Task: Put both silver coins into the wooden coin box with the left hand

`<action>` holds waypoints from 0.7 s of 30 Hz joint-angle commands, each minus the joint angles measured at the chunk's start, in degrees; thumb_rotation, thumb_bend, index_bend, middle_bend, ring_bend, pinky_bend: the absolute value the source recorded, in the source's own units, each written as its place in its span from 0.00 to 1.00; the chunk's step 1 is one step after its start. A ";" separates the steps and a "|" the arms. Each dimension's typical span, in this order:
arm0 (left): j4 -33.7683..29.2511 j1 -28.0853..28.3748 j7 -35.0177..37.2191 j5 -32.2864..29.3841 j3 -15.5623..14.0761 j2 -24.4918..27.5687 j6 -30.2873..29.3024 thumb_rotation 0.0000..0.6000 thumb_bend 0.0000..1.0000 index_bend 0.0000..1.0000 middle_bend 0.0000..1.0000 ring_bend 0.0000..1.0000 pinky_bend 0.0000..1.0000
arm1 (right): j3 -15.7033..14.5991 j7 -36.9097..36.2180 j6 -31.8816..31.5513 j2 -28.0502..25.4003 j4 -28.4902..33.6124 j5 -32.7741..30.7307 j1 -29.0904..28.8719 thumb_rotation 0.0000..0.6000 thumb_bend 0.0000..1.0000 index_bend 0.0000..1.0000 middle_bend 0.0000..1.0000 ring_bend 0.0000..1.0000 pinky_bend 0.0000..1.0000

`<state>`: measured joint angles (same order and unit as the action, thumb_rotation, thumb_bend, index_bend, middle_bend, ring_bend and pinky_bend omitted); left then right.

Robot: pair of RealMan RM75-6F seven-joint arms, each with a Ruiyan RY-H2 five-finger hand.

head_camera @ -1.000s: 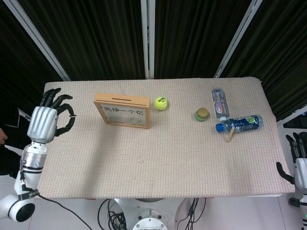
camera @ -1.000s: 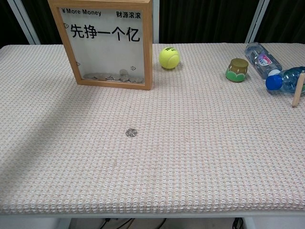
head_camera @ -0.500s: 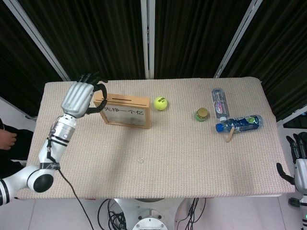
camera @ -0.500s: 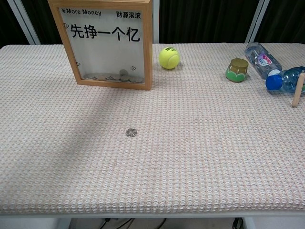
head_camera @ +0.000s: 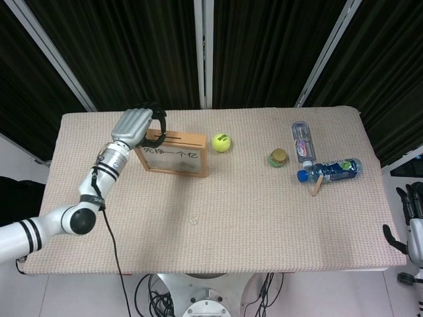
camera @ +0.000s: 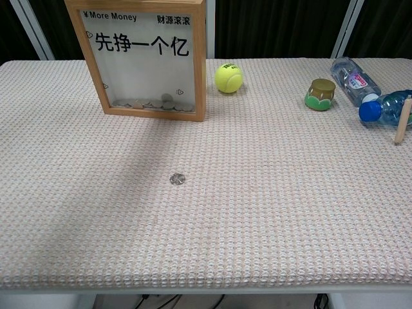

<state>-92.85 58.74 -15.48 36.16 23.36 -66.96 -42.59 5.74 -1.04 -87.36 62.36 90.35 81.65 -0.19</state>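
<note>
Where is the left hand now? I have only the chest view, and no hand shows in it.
Observer: The left hand is above the left end of the wooden coin box, with its fingers curled over the top edge.
Operator: Is there a slot on top of the box? From the front I cannot see one.
Observer: Yes, a dark slot runs along the top face; the fingers are at its left end.
Operator: And the right hand?
Observer: The right hand is beyond the right edge of the table, near the front corner, and it holds nothing.
</note>
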 commanded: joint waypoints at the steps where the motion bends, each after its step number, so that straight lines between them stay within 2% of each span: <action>1: 0.40 0.66 -0.23 -1.04 -1.05 0.12 0.36 1.00 0.50 0.63 0.25 0.08 0.11 | 0.06 -0.12 0.09 -0.17 -0.04 -0.29 0.08 1.00 0.29 0.00 0.00 0.00 0.00; 21: 3.22 3.47 2.89 -3.02 -3.80 -0.60 0.94 1.00 0.50 0.63 0.26 0.08 0.10 | 0.14 -1.21 0.07 -0.55 -0.34 -0.31 0.23 1.00 0.29 0.00 0.00 0.00 0.00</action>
<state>-89.66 62.17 -12.62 33.13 19.58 -67.57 -41.67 5.88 -2.25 -87.28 61.81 90.00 81.35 0.03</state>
